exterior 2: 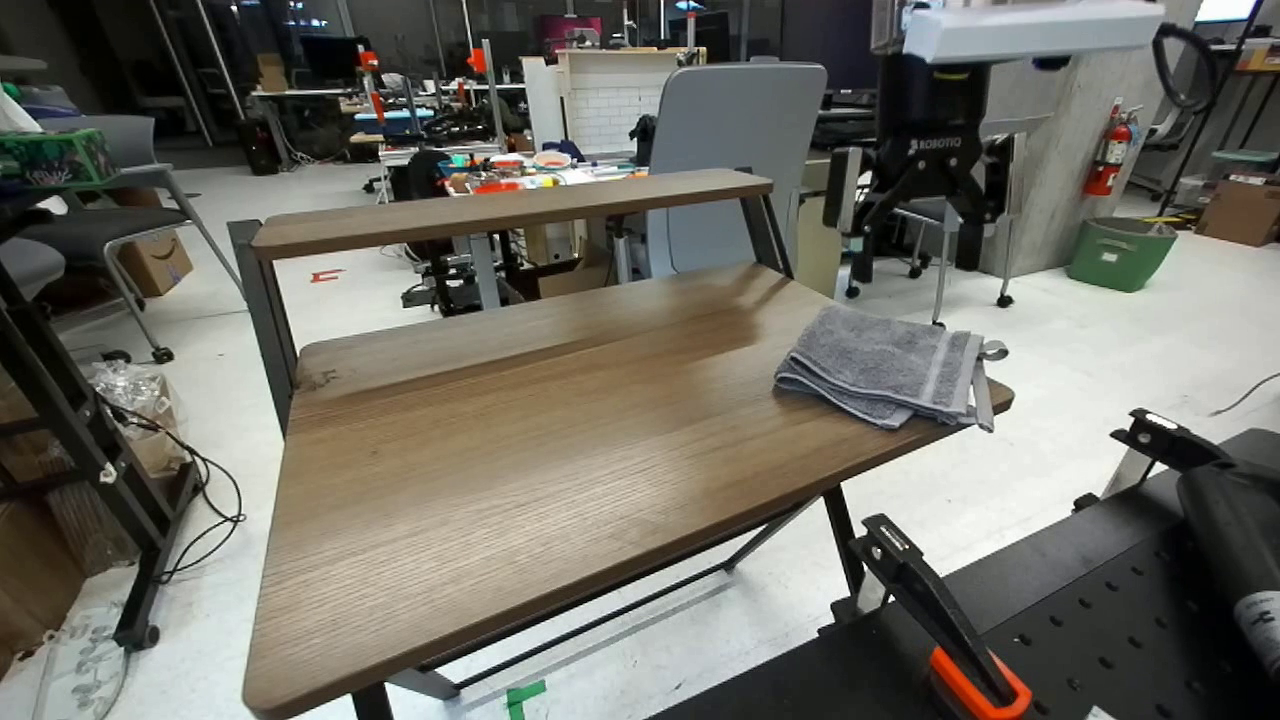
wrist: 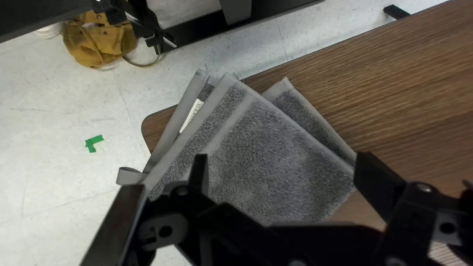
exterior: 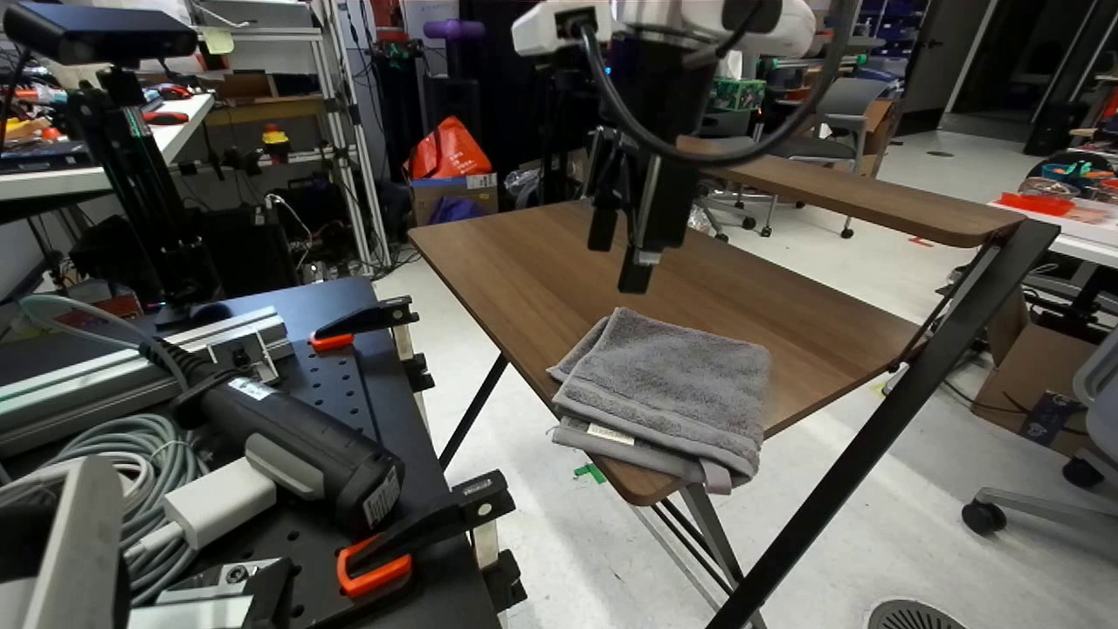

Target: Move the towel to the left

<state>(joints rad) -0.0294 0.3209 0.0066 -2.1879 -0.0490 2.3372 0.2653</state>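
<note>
In an exterior view, the black two-fingered claw hangs above the brown wood-grain tabletop. In an exterior view, the folded grey cloth towel lies at one tabletop corner. In the wrist view, the fingers stand apart.

Low in the wrist view, I lose part of the towel behind the pincer; further up, the white label is half covered, and in an exterior view that label is too small to read. Both exterior views crop the arm at the top, and the table runs off the wrist view's right edge.
</note>
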